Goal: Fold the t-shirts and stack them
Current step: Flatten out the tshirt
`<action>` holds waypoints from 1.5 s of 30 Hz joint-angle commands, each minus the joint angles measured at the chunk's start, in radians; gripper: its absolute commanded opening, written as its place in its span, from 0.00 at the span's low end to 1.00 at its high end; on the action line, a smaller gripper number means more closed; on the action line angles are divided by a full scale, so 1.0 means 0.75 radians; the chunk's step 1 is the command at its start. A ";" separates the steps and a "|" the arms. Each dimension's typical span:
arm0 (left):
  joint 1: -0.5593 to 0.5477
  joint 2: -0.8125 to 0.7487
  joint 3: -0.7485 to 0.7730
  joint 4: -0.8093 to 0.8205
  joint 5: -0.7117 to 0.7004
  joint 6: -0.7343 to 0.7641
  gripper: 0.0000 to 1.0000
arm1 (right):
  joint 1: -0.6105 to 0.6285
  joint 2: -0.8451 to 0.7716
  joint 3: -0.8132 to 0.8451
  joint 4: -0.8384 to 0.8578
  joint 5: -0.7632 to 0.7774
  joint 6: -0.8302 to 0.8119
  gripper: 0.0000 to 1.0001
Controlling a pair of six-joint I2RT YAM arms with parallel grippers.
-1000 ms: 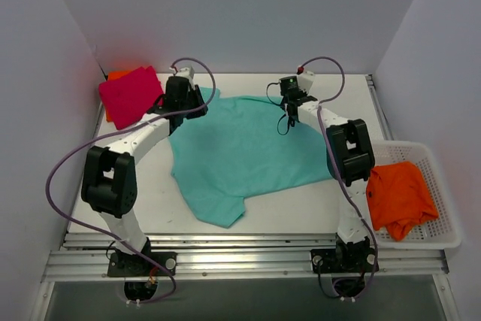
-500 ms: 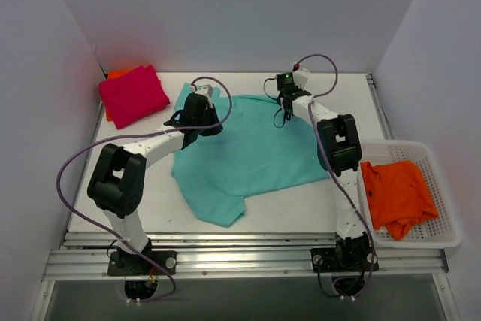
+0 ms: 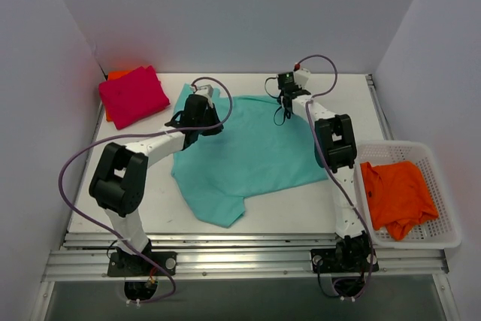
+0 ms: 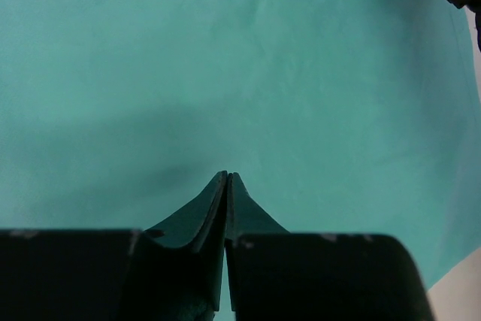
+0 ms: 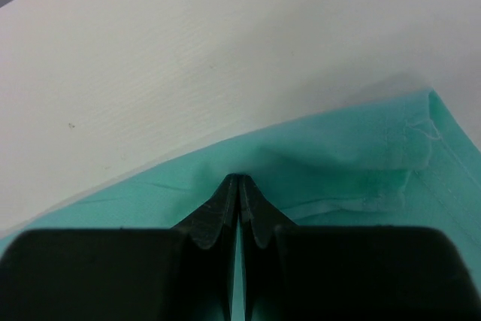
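Note:
The teal t-shirt point(image 3: 248, 152) lies spread flat across the middle of the table and fills the left wrist view point(image 4: 240, 58). My left gripper point(image 3: 203, 122) hovers over its far-left part, beside a sleeve; its jaws point(image 4: 227, 174) are shut, with no cloth showing between them. My right gripper point(image 3: 285, 110) is at the shirt's far edge, and its jaws point(image 5: 238, 177) are shut with teal cloth point(image 5: 338, 155) bunched at the tips. A folded magenta-pink t-shirt point(image 3: 134, 94) lies at the far left on top of a folded orange one point(image 3: 113, 76).
A white basket point(image 3: 451, 242) stands off the table's right edge with a crumpled orange t-shirt point(image 3: 398, 197) in it. Bare white table point(image 5: 188, 50) lies beyond the shirt's far edge. Grey walls close in the back and both sides.
My left gripper has moved right and nearer, from the sleeve by the pink shirt to above the teal shirt. My right gripper has moved lower at the far edge.

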 commanded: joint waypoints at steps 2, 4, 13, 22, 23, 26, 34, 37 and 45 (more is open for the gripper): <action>-0.001 0.035 0.030 0.072 0.026 -0.013 0.11 | -0.054 0.112 0.138 -0.098 -0.014 0.021 0.00; 0.001 0.045 0.036 0.064 0.028 -0.007 0.10 | -0.072 0.145 0.173 -0.100 -0.051 0.036 0.00; 0.003 0.064 0.052 0.085 0.044 0.003 0.09 | -0.142 0.288 0.387 -0.047 -0.161 0.081 0.00; -0.010 0.135 0.065 0.113 0.081 -0.015 0.03 | -0.169 0.323 0.674 0.473 -0.096 -0.046 0.76; -0.016 0.137 0.062 0.113 0.077 -0.019 0.02 | -0.179 0.307 0.686 0.489 -0.088 -0.060 0.79; -0.030 0.137 0.046 0.130 0.059 -0.025 0.02 | -0.179 0.121 0.511 0.556 -0.074 -0.054 0.81; -0.106 0.131 0.032 0.171 0.034 -0.044 0.02 | -0.093 -0.487 -0.340 0.682 0.023 -0.060 0.82; -0.134 0.168 0.032 0.181 0.026 -0.050 0.02 | -0.079 -0.591 -0.516 0.638 0.021 -0.028 0.80; -0.136 0.242 -0.027 0.154 0.012 -0.085 0.02 | -0.054 -0.780 -0.837 0.643 0.039 0.011 0.79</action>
